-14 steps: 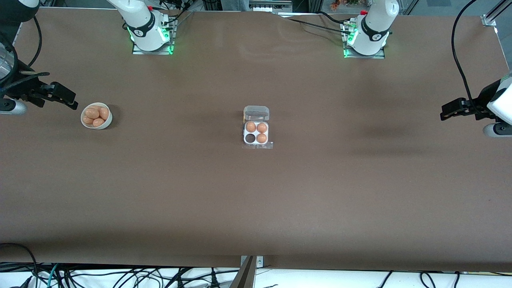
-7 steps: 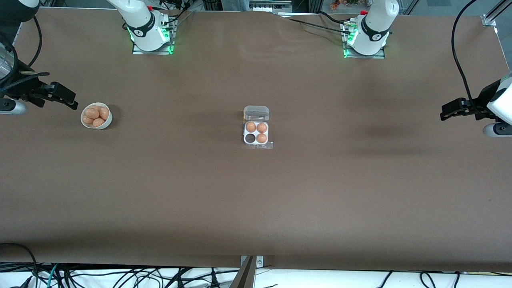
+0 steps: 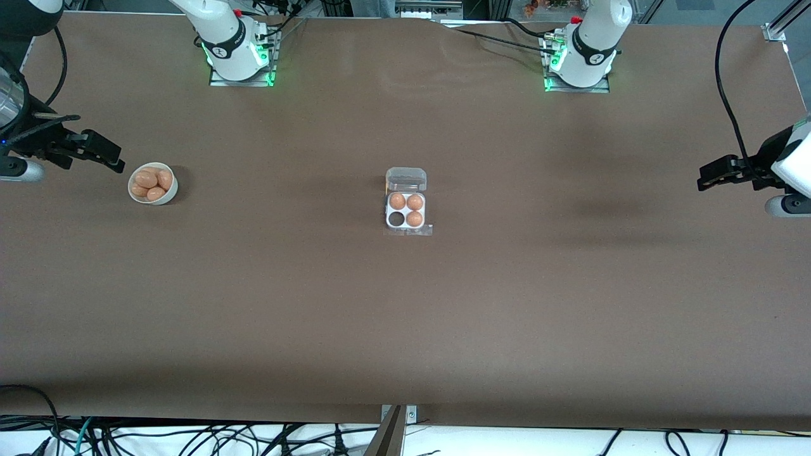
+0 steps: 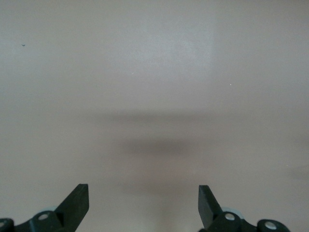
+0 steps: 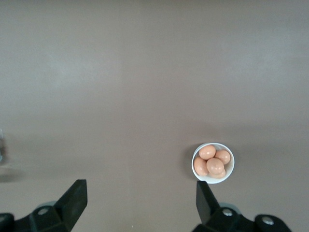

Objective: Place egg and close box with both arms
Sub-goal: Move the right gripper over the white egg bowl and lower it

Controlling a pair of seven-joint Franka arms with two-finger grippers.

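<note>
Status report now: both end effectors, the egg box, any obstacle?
Left end effector open, over bare table. Right end effector open, near bowl of eggs. Box open, one cell empty. No obstacle seen.

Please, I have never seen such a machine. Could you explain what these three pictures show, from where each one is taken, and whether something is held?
Two white robot arms stand at a brown table. The wide picture is from a high camera facing them. The other two come from cameras on the wrists, looking down past the black fingers.

At the middle lies a small clear-plastic egg box, lid open, with three orange-brown eggs and one empty cell. Toward the right arm's end stands a round white bowl of eggs.

The right pincer hangs open beside the bowl. The left pincer is open over bare table. Neither holds anything.
</note>
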